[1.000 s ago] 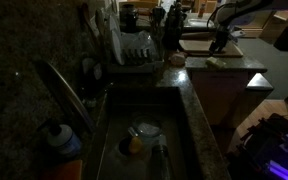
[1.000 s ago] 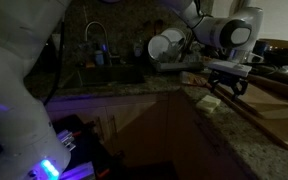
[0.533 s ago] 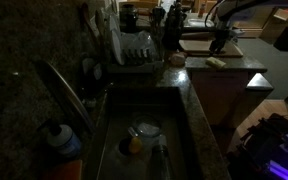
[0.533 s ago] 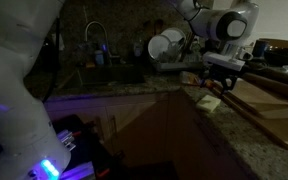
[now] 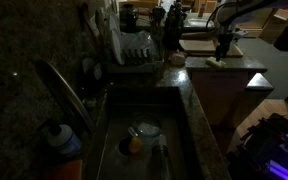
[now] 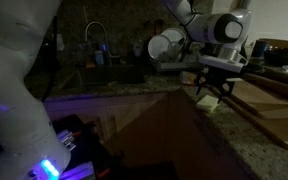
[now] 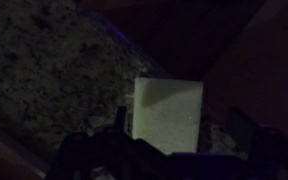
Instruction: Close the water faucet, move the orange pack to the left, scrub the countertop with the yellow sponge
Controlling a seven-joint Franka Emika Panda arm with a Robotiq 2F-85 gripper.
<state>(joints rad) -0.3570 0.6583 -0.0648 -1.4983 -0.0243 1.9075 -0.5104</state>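
Since a moment ago, my hand [image 6: 215, 90] is staying at the same height and sliding a bit to the left in the picture. Now it is hanging right over the sponge [image 6: 209, 101]. In an exterior view my hand [image 5: 222, 52] is showing in the upper right of the frame, with the sponge [image 5: 216, 62] just under it on the countertop [image 5: 199, 115].

My fingers are standing wide apart, and I am holding nothing. In the wrist view the sponge [image 7: 169, 112] is showing as a pale square in the middle of the frame. It is lying flat on the speckled countertop [image 7: 44, 70]. My two dark fingers [image 7: 121, 130] are poking up from the bottom of the frame, one at each side of the sponge. They are not touching it.

The pack [image 5: 176, 60] is lying on the countertop, left of the sponge in the frame and near the end of the dish rack [image 5: 134, 48]. It is sitting apart from my hand.

The faucet [image 5: 60, 92] is slanting across the left side of the frame, over the sink [image 5: 112, 110]. A white dish [image 5: 145, 129] is lying down in the sink. A bottle [image 5: 59, 140] with a blue label is standing in the lower left corner. I cannot tell if water is running.
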